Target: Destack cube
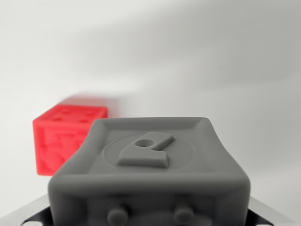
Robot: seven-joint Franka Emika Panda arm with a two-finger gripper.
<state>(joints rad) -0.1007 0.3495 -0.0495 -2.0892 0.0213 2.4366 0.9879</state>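
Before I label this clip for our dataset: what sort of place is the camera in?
Probably a lab or test bench for robot manipulation. A plain white surface fills the background, bare but for two moulded plastic cubes: a grey one up close and a red one blurred behind it.

From the wrist view I see two cubes. The grey cube (150, 174) is very close to the camera and fills the lower middle of the picture. Its top face has a raised rim, and inside a circle there is a raised shape with a small round hole. On its front face I see two round studs. The red cube (59, 141) is behind it, at the wrist view's left, partly hidden by the grey one. It is blurred, with small dents on top.
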